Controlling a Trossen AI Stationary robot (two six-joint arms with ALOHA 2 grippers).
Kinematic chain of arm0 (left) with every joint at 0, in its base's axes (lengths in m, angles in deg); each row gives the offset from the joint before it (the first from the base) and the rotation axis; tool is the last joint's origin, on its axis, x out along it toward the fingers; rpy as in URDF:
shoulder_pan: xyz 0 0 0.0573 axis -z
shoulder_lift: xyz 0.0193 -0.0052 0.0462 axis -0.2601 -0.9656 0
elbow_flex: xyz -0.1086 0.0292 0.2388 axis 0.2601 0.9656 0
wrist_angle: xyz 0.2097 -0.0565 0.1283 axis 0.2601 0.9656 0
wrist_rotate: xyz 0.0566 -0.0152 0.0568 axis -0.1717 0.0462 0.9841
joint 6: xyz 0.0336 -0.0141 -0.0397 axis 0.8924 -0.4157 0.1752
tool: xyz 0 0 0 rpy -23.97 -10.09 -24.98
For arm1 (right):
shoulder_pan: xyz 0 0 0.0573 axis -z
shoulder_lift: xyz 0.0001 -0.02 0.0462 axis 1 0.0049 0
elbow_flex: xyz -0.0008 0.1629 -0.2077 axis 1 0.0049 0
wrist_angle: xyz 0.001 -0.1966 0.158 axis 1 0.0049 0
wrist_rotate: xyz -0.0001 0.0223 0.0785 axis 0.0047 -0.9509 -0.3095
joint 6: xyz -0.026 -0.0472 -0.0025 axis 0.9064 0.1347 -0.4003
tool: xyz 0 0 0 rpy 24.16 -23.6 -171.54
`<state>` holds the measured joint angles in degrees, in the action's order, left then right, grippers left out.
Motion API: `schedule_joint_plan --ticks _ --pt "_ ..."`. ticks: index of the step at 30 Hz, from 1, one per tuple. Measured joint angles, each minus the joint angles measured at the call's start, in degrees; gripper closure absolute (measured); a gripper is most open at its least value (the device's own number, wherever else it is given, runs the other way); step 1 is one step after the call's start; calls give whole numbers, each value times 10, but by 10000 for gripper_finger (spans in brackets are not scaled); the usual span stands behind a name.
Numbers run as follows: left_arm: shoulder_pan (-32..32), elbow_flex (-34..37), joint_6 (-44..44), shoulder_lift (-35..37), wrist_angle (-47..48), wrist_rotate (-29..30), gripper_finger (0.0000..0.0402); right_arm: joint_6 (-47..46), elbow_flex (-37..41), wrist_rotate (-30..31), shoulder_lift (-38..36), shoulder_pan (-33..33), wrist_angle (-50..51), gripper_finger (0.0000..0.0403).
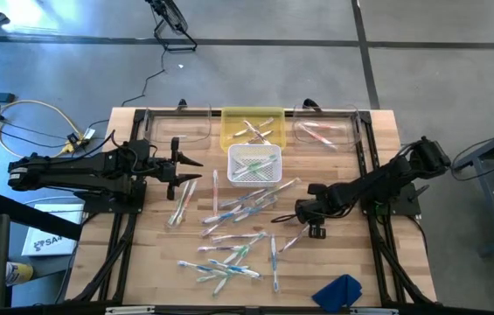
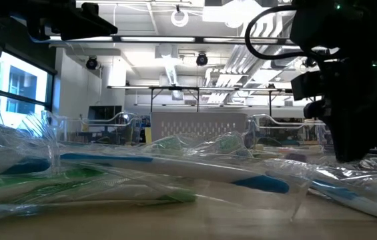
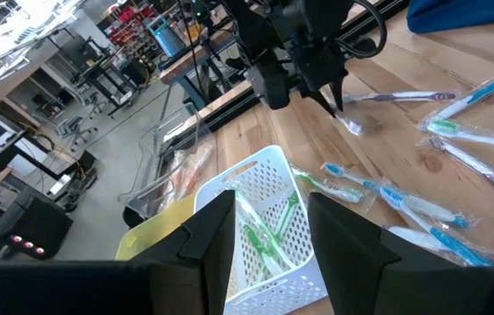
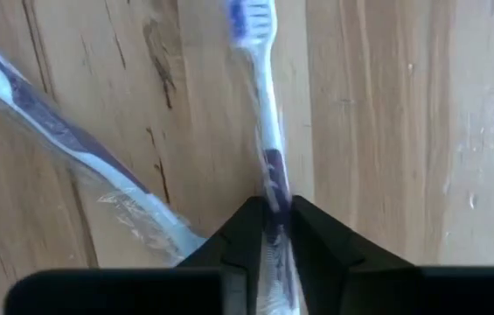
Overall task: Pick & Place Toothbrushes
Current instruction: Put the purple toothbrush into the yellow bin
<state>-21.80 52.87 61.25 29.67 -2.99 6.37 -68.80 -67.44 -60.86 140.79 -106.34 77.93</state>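
Note:
Several plastic-wrapped toothbrushes (image 1: 238,229) lie scattered flat on the wooden table. My right gripper (image 1: 315,231) points down at the table's right middle, shut on a white toothbrush with a purple accent (image 4: 268,131), which the left wrist view also shows as a toothbrush (image 3: 400,96). My left gripper (image 3: 268,236) hangs open above the table's left, near the white basket (image 1: 253,164), touching nothing. That basket holds green toothbrushes (image 3: 268,232). My right gripper pinches the toothbrush's handle at its purple part (image 4: 273,188) between its two fingers. The fingers (image 4: 245,232) come from above, pointing down, and lie across the handle. The toothbrush lies flat on the table in its clear wrap, its bristle head (image 4: 251,22) pointing away from the fingers.
A yellow bin (image 1: 252,127) with toothbrushes stands behind the basket, between two clear bins (image 1: 177,124) (image 1: 325,131). A blue cloth (image 1: 338,291) lies at the near right edge. Another wrapped toothbrush (image 4: 63,131) lies close beside the held one.

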Motion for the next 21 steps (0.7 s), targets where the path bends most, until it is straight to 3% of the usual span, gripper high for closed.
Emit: schedule_joint_plan --ticks 8,21 --pt "0 0 0 0 0 0 261 4 0 0 0 0 -2 391" --pt "0 0 0 0 0 0 261 5 3 36 -66 2 1 395"
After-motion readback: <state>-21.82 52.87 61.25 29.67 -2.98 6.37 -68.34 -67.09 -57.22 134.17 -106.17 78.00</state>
